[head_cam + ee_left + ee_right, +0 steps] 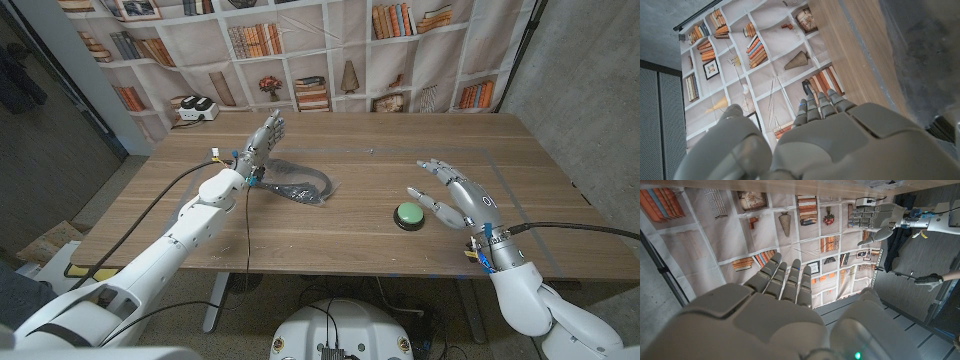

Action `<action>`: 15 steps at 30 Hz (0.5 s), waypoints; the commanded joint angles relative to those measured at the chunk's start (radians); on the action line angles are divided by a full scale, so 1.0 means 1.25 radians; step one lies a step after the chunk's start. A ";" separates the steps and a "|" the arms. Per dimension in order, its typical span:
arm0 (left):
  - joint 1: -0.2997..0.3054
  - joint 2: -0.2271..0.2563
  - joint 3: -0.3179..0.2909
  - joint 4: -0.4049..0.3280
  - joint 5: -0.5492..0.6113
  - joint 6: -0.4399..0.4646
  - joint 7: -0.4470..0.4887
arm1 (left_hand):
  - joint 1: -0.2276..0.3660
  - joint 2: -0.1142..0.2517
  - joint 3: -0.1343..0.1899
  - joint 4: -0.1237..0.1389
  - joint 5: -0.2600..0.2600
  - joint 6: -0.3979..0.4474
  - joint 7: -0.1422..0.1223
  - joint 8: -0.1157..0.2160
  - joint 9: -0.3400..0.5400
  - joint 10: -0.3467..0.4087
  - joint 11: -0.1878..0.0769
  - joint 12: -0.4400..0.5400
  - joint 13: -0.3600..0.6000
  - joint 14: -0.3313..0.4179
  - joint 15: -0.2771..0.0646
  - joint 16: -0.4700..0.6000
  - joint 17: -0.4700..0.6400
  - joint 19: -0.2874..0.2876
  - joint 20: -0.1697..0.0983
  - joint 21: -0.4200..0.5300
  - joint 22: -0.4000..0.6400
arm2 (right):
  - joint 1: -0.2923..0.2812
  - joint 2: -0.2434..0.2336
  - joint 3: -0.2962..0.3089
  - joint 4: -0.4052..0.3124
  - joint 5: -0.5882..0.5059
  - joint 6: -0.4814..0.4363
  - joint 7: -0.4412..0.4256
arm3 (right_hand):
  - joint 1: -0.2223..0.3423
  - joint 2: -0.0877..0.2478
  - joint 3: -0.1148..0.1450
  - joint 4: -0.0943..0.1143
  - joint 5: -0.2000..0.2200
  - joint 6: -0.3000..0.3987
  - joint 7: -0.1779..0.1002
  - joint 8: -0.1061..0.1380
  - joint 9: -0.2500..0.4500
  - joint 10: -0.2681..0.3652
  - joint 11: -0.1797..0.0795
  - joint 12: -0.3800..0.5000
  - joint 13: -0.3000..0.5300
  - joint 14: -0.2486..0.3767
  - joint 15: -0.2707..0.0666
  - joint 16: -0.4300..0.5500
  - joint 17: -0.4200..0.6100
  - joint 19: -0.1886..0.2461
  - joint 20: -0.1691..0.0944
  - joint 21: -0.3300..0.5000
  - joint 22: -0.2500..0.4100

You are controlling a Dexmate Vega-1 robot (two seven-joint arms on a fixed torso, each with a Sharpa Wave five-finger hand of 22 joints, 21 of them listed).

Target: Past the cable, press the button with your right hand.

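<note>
So the button [410, 214] is a green dome on a dark round base, sitting on the wooden table [380, 150] toward the robot's right, well apart from the cable [300, 186], which lies in a dark loop nearer the middle-left. Looks like a stiff plastic push thing, light enough that it could probably skate on the wood if poked from the side, so there's nothing to grab here; pressing straight down on the middle of the dome seems the way to go. The right hand [455, 200] hovers just beside the button, fingers spread apart, holding nothing, fingertips clear of it. The left hand [262, 140] is up by the cable, fingers straight and close together, also holding nothing.
</note>
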 commanded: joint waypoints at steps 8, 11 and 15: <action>0.024 0.022 -0.004 -0.047 0.015 -0.003 0.015 | 0.004 0.004 -0.005 -0.001 -0.003 -0.003 0.001 -0.002 0.004 -0.002 -0.001 -0.004 0.002 0.000 0.002 0.002 0.002 0.002 -0.009 -0.003 0.004 | 0.012 -0.057 -0.044 -0.004 -0.016 -0.078 -0.016 | 0.012 0.007 0.001 -0.018 0.015 0.074 -0.001 0.019 0.003 0.053 -0.008 0.013 0.005 0.066 -0.041 0.013 0.002 0.056 -0.063 0.002 0.002; 0.024 0.021 -0.005 -0.045 0.015 -0.008 0.013 | 0.004 0.004 -0.005 -0.001 -0.003 -0.003 0.000 -0.002 0.004 -0.002 -0.001 -0.004 0.002 -0.001 0.003 0.001 0.002 0.002 -0.009 -0.003 0.004 | 0.017 -0.064 -0.053 -0.004 -0.014 -0.089 -0.014 | 0.015 0.007 0.001 -0.020 0.016 0.083 -0.001 0.020 0.004 0.062 -0.003 0.015 0.005 0.077 -0.043 0.014 0.002 0.066 -0.065 0.003 0.002; 0.024 0.020 -0.005 -0.046 0.017 -0.015 0.012 | 0.005 0.005 -0.006 0.000 -0.004 -0.003 0.001 -0.002 0.004 -0.002 0.000 -0.004 0.002 -0.001 0.003 0.002 0.002 0.002 -0.009 -0.004 0.004 | 0.019 -0.075 -0.063 -0.010 -0.009 -0.111 0.000 | 0.018 0.008 0.001 -0.023 0.018 0.095 0.013 0.020 0.004 0.080 0.023 0.019 0.005 0.081 -0.034 0.012 0.002 0.071 -0.065 -0.001 0.002</action>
